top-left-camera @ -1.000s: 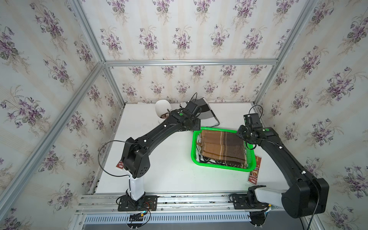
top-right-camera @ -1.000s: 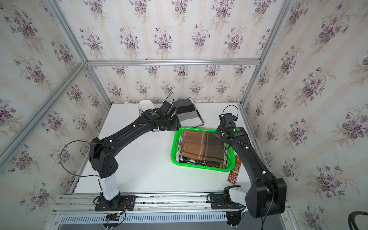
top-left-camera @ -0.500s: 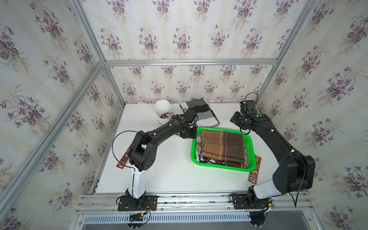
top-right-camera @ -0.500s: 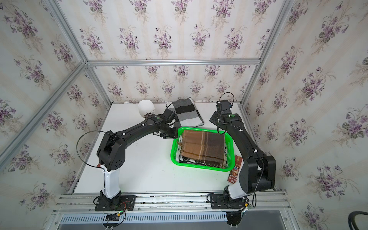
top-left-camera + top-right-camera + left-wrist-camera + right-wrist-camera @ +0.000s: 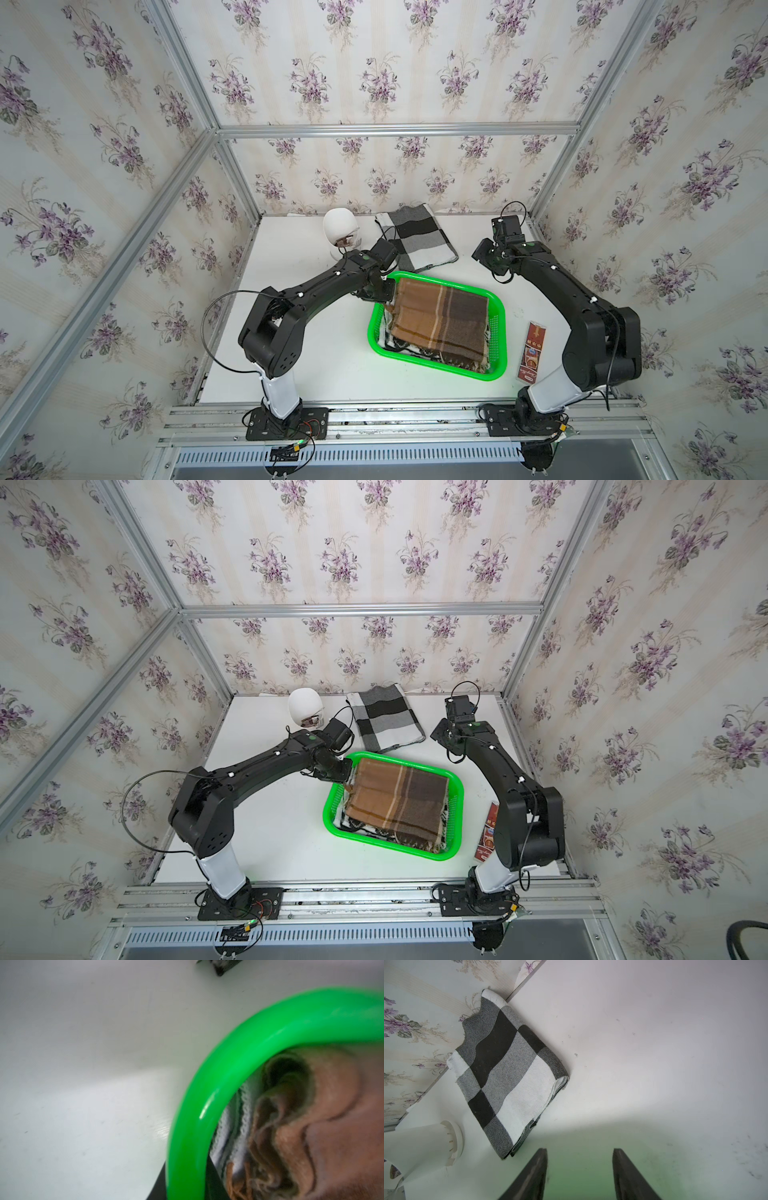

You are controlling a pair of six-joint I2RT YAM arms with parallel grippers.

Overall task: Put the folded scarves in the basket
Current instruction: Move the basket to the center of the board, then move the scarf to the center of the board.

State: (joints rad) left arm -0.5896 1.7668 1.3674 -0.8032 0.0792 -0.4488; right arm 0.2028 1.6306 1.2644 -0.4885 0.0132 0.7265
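Bare surface (image 5: 324, 357) lies open left of the basket (image 5: 497, 332); behind it a checked cloth (image 5: 419, 237) and white rounded object (image 5: 340, 224) block the back (a red packet (image 5: 531, 353) flanks its right)

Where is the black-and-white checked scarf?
In a top view the checked scarf lies folded on the table at the back wall, mid-table, just behind the green basket, not in it.

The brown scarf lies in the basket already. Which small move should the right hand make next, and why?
Probably ease the right hand toward the checked scarf: the hand is open, empty and facing it, and that folded scarf lies on the table, outside the basket.
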